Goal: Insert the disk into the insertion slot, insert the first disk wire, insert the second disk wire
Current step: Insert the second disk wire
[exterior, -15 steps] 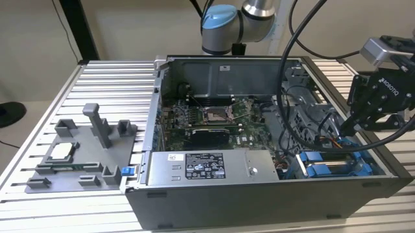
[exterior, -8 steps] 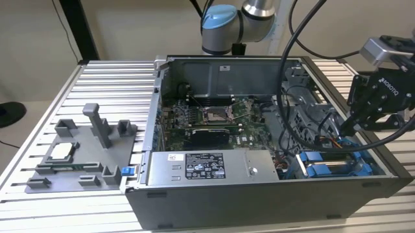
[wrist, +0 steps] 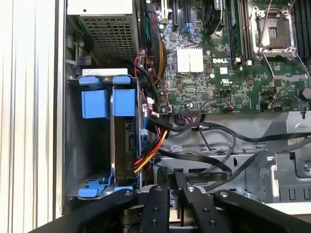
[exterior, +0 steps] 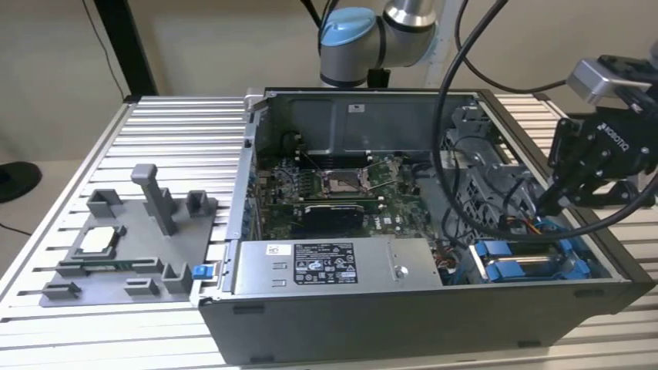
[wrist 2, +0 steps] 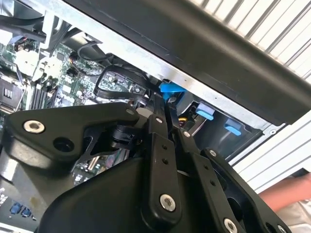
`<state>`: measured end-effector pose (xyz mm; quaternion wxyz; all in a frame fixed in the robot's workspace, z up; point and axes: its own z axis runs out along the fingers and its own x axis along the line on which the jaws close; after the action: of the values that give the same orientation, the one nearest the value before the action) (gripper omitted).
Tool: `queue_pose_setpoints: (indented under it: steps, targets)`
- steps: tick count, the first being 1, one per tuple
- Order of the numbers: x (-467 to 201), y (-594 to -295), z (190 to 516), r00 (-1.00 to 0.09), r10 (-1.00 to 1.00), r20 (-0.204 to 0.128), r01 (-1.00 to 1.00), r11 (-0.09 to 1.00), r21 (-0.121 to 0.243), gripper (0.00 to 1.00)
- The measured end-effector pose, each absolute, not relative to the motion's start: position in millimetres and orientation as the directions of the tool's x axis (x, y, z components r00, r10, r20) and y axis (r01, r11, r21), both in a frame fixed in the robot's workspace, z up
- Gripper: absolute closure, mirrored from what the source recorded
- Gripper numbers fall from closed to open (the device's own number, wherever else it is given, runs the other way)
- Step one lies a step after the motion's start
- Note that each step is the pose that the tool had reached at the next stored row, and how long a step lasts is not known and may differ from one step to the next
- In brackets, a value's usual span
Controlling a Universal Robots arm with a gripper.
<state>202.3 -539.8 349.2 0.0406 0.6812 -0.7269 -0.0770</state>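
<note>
1. Where the exterior view's left begins, a ribbed metal table (exterior: 154, 116) carries a grey fixture tray (exterior: 123, 254) with upright posts and shallow pockets.
2. Further along, an open computer case (exterior: 411, 324) lies on its side. It shows a green motherboard (exterior: 340, 185) inside and a grey power-supply box (exterior: 329, 266) with a black-and-white label along the near wall.
3. Toward the exterior view's right of that box, in the case's near corner, the disk (exterior: 535, 264) sits seated in its slot, silver-grey between bright blue clips.
4. In the first wrist view the disk (wrist: 124, 145) stands on edge in the bay, a dark flat slab held in its blue carrier frame (wrist: 124, 102). The frame has broad blue tabs at one end and a blue foot at the other (a second blue tab stands just beside it, on the side away from the motherboard).
5. A bundle of coloured wires (wrist: 150, 155), red, yellow, orange and black, runs just beside the disk on its motherboard side.
6. Farthest toward the exterior view's right, the black gripper (exterior: 545, 206) hangs over the disk bay with its tips pointing down, near the blue frame.
7. In both wrist views the gripper (wrist: 175, 187) (wrist 2: 165, 104) is drawn narrow, fingers (wrist: 158, 204) almost together. The end of a black flat cable (wrist: 214, 165) is caught between the tips, and the cable loops back toward the motherboard.
</note>
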Motion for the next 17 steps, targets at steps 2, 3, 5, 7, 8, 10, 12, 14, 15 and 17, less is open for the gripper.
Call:
queue_pose_setpoints:
  steps: [2, 3, 5, 7, 8, 10, 12, 14, 15, 17]
  targets:
    - [201.2, -539.9, 350.0, -0.069, -0.997, -0.046, -0.984, 0.06, 0.166, 1.0]
    - [200.8, -540.0, 350.7, -0.069, -0.997, -0.046, -0.984, 0.06, 0.166, 1.0]
    - [200.2, -540.1, 352.3, -0.069, -0.997, -0.046, -0.984, 0.06, 0.166, 1.0]
    - [199.8, -540.3, 354.5, -0.069, -0.997, -0.046, -0.984, 0.06, 0.166, 1.0]
    - [199.6, -540.5, 355.8, -0.069, -0.997, -0.046, -0.984, 0.06, 0.166, 1.0]
    - [199.4, -540.7, 358.5, -0.069, -0.997, -0.046, -0.984, 0.06, 0.166, 1.0]
    - [199.0, -540.9, 360.9, -0.069, -0.997, -0.046, -0.984, 0.06, 0.166, 1.0]
    - [198.7, -541.1, 363.0, -0.069, -0.997, -0.046, -0.984, 0.06, 0.166, 1.0]
    - [198.5, -541.3, 363.8, -0.069, -0.997, -0.046, -0.984, 0.06, 0.166, 1.0]
    - [197.8, -541.7, 365.0, -0.069, -0.997, -0.046, -0.984, 0.06, 0.165, 1.0]
